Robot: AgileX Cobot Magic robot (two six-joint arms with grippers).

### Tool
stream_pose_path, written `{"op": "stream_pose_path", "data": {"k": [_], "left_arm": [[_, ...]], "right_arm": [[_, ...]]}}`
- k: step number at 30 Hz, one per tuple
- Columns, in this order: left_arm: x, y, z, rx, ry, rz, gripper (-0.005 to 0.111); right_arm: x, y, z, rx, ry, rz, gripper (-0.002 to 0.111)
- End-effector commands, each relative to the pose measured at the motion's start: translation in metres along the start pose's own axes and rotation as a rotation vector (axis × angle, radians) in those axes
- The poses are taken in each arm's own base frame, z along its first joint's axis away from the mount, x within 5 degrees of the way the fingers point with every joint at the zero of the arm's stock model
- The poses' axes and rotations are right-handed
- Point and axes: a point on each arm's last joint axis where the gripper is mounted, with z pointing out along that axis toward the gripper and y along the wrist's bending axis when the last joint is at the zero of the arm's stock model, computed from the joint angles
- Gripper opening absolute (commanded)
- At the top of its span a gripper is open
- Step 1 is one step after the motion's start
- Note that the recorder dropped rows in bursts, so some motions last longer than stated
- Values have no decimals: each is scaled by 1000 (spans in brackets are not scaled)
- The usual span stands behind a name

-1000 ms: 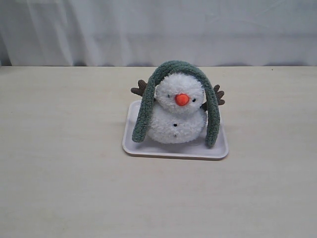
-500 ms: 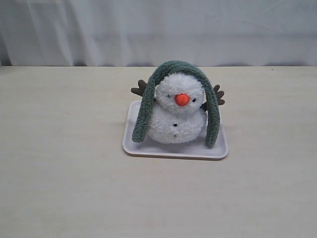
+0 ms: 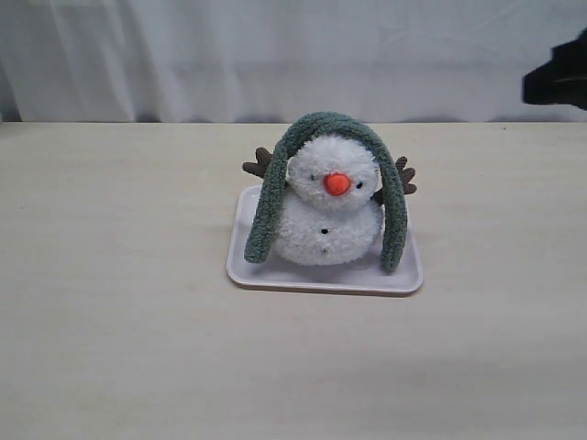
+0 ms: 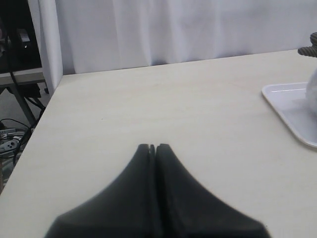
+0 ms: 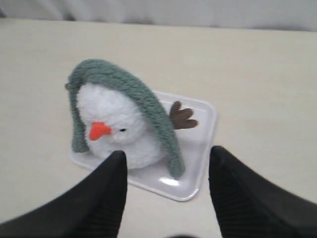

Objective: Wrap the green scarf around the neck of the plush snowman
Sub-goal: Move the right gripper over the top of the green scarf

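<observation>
One pale table (image 3: pixel 110 321) before white curtain (image 3: pixel 275 55); left gripper (image 4: pixel 152 147) pressed together, right gripper (image 5: pixel 168 151) spread

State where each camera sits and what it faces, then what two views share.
Exterior: raised, in front of the table, facing the snowman front-on, curtain behind; only a dark arm part shows.
Left wrist: on the left arm, low over the table, looking past its shut left fingers; a tray corner shows.
Right wrist: on the right arm, looking down between open right fingers at the snowman, scarf over its head.
Shared: exterior and right wrist both show snowman, scarf, tray.
</observation>
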Motion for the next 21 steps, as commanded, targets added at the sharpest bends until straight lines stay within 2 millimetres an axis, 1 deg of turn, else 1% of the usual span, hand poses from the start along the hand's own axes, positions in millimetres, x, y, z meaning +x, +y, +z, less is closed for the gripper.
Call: {"op": "stream_pose_path", "data": {"k": [1, 3, 6, 7, 9, 11, 12, 14, 15, 17, 18, 19, 20, 21], "left_arm": [[1, 0, 0, -3, -4, -9, 0], [1, 0, 0, -3, -4, -9, 0], [1, 0, 0, -3, -4, -9, 0], [1, 0, 0, -3, -4, -9, 0], [1, 0, 0, -3, -4, -9, 0], [1, 0, 0, -3, -4, -9, 0], [1, 0, 0, -3, -4, -9, 0], [1, 0, 0, -3, -4, -9, 0], [1, 0, 0, -3, -4, -9, 0], [1, 0, 0, -3, -4, -9, 0], [1, 0, 0, -3, -4, -9, 0], [1, 0, 0, -3, -4, -9, 0], [1, 0, 0, -3, -4, -9, 0], [1, 0, 0, -2, -1, -11, 0]], "right_arm": [[-30, 5, 34, -197, 74, -85, 47], [-42, 1, 54, -228, 91, -108, 47], [-54, -10, 87, -227, 111, -136, 47], [-67, -18, 106, -209, 76, -130, 47], [-79, -23, 125, -226, 65, -110, 47], [-87, -25, 143, -276, 108, -133, 47], [-91, -26, 155, -326, 168, -148, 47], [-89, -25, 163, -404, 269, -172, 47], [-91, -25, 163, -404, 260, -187, 47], [-90, -23, 155, -399, 252, -244, 47], [-88, -17, 150, -421, 239, -313, 47], [-87, -13, 145, -436, 227, -342, 47], [-84, -6, 145, -457, 229, -368, 47], [-79, 6, 148, -466, 254, -414, 47]]}}
